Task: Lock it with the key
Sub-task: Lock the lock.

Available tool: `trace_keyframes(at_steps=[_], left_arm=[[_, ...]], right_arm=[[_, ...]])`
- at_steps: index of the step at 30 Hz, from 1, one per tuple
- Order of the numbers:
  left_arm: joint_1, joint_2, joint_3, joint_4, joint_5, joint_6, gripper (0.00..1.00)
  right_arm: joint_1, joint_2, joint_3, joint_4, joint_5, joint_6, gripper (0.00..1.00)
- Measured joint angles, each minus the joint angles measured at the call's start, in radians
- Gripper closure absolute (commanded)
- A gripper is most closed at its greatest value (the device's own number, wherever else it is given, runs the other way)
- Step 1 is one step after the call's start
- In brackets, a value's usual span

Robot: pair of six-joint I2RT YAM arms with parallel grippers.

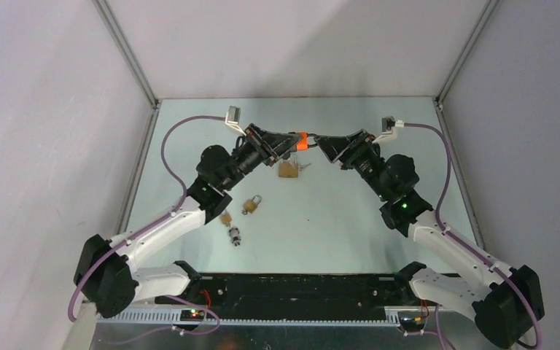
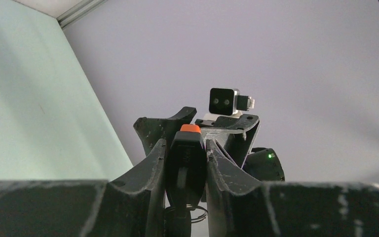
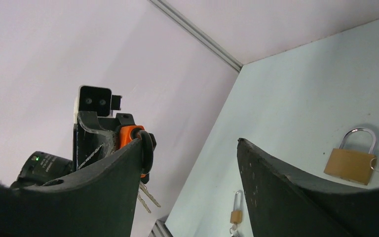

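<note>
Handover step. Left gripper [image 1: 294, 144] pinches orange-black padlock [image 1: 301, 141] aloft near the tabletop's far edge; right gripper [image 1: 324, 146] spread beside it. Next, I'd say: right must pinch the padlock's shackle end.

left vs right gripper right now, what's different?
Left gripper is shut on a black, orange-capped item with keys dangling below; right gripper holds nothing. Left gripper's jaws sit narrow; right gripper's stand wide open. Shared: both are raised off the table, tips facing each other.

arms [image 1: 168, 226]: white links, black joints | cables [image 1: 171, 131]: purple | left gripper [image 2: 186, 148]: scuffed black | LED [image 1: 402, 205]: green
</note>
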Motion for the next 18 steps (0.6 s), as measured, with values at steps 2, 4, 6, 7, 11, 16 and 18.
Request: trace_keyframes(at_steps=[2, 4, 6, 7, 11, 16, 18], left_arm=[[-0.005, 0.005, -0.001, 0.018, -0.018, 0.001, 1.00], [-0.010, 0.008, -0.002, 0.042, -0.033, 0.000, 1.00], [-0.017, 0.011, -0.004, 0.068, -0.043, -0.005, 1.00], [-0.020, 0.011, -0.010, 0.086, -0.049, -0.008, 1.00], [-0.029, 0.011, -0.035, 0.151, -0.070, -0.035, 1.00], [-0.044, -0.011, -0.085, 0.204, -0.117, -0.079, 1.00], [-0.048, -0.025, -0.108, 0.210, -0.141, -0.095, 1.00]], right_arm=[[0.008, 0.008, 0.003, 0.010, 0.019, 0.010, 0.28], [0.019, 0.008, 0.007, 0.019, 0.043, 0.016, 0.28], [0.038, 0.008, 0.008, 0.036, 0.075, 0.021, 0.30], [0.050, 0.008, 0.008, 0.045, 0.090, 0.024, 0.31], [0.097, 0.009, 0.002, 0.081, 0.153, 0.043, 0.32], [0.145, 0.026, -0.019, 0.157, 0.215, 0.061, 0.49], [0.157, 0.043, -0.020, 0.192, 0.220, 0.066, 0.56]])
